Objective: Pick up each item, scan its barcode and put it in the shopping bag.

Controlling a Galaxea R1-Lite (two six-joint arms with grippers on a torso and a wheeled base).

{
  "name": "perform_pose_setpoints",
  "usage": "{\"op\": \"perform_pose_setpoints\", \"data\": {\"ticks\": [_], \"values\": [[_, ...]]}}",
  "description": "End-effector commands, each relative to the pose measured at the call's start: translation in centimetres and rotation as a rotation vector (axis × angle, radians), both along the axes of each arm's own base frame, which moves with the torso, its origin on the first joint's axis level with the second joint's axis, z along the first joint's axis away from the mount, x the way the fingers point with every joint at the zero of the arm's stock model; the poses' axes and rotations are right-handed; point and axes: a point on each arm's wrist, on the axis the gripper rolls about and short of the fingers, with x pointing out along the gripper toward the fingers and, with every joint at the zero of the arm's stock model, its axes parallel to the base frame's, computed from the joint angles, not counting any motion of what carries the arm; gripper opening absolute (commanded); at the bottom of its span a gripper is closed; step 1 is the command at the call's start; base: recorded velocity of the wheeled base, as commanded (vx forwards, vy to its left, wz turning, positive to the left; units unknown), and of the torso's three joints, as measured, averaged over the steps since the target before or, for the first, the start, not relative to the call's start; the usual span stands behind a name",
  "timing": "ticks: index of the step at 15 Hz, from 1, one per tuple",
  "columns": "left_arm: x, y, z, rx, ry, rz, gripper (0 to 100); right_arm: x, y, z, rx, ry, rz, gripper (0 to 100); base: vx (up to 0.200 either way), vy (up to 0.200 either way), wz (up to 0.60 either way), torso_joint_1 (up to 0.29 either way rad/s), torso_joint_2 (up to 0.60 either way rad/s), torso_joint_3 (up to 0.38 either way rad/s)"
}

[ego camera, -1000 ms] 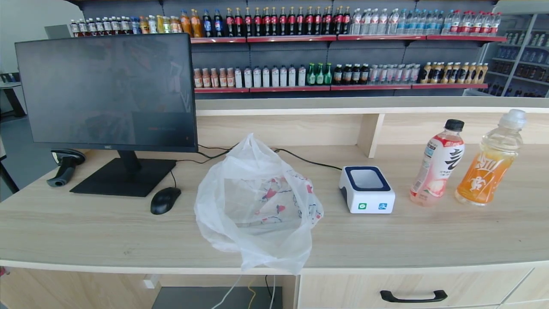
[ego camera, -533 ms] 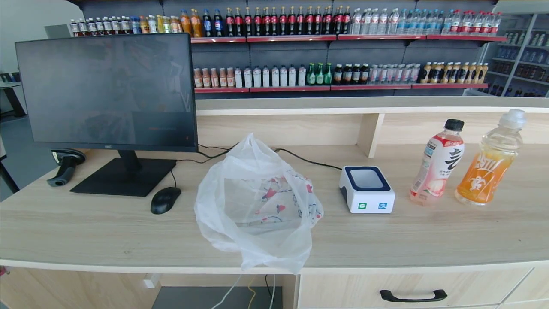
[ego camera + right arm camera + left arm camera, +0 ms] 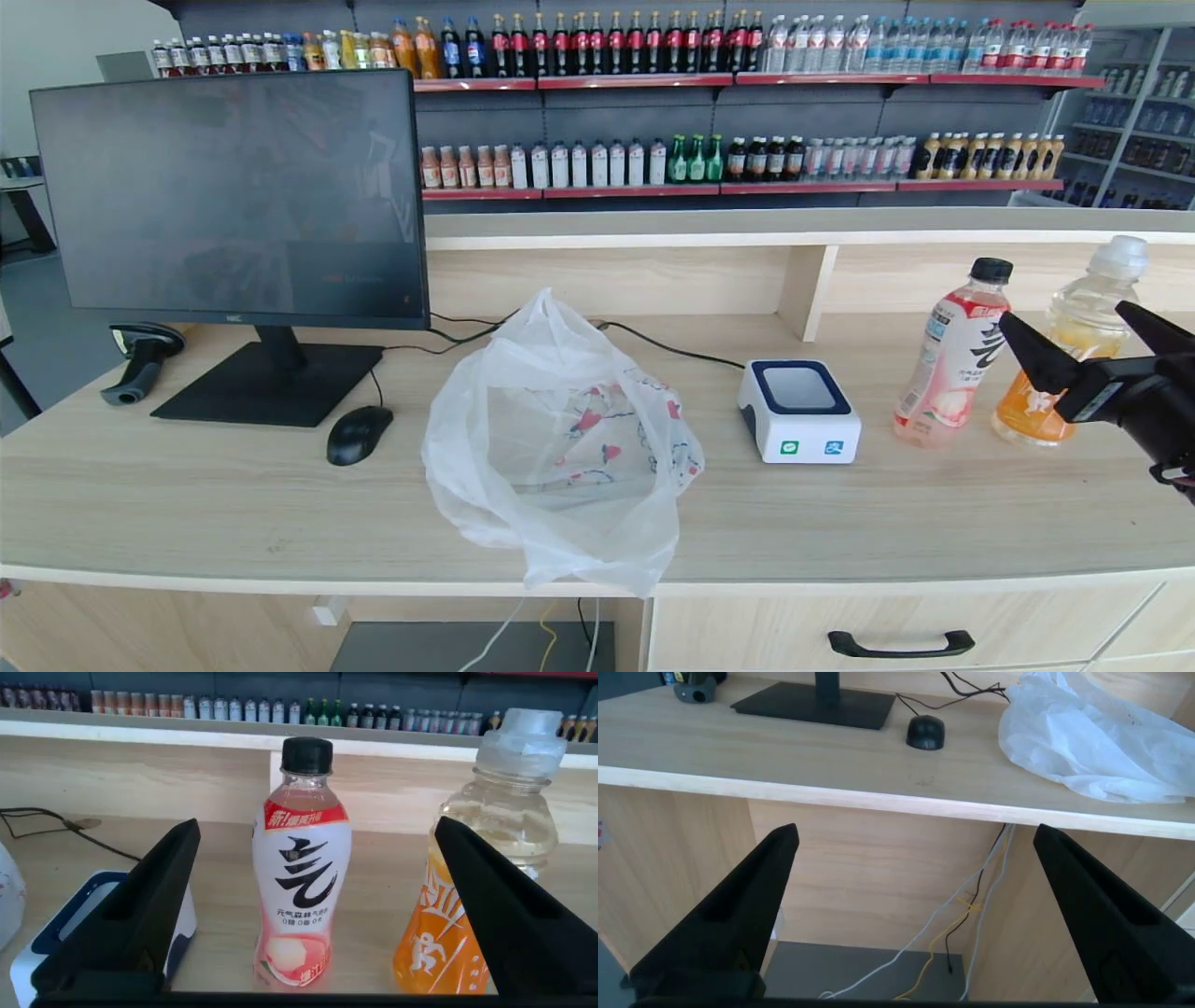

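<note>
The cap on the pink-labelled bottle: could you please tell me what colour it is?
The cap is black, shown best in the right wrist view.

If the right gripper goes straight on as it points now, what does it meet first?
Probably the pink bottle, which stands centred ahead of the right gripper; the orange bottle is off to one side.

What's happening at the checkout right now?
Nothing is grasped yet. The right gripper hovers, jaws open, facing the pink bottle and the orange bottle, both upright on the counter beside the scanner. The shopping bag sits open with no bottle inside. The left gripper, jaws open, hangs below the counter edge.
</note>
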Motion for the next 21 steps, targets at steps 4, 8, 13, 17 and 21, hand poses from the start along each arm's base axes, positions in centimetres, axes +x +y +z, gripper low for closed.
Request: {"op": "perform_pose_setpoints", "data": {"ticks": [4,8,13,17,21], "values": [[0.0,0.0,0.0,0.000,-0.001,0.001,100,0.9,-0.3,-2.9,0.023,0.129,0.038,100,0.000,0.000,0.00,0.000,0.00,0.000],[0.0,0.0,0.0,0.000,-0.001,0.000,100,1.2,-0.3,-3.8,0.040,0.171,0.060,100,0.000,0.000,0.00,0.000,0.00,0.000],[0.0,0.0,0.0,0.000,-0.004,0.000,100,1.7,-0.3,-4.9,0.042,0.215,0.084,100,0.000,0.000,0.00,0.000,0.00,0.000],[0.0,0.0,0.0,0.000,-0.004,0.000,100,3.0,-0.5,-5.4,0.048,0.227,0.085,100,0.000,0.000,0.00,0.000,0.00,0.000],[0.0,0.0,0.0,0.000,-0.004,0.000,100,3.9,-1.0,-5.7,0.071,0.231,0.069,100,0.000,0.000,0.00,0.000,0.00,0.000]]}}
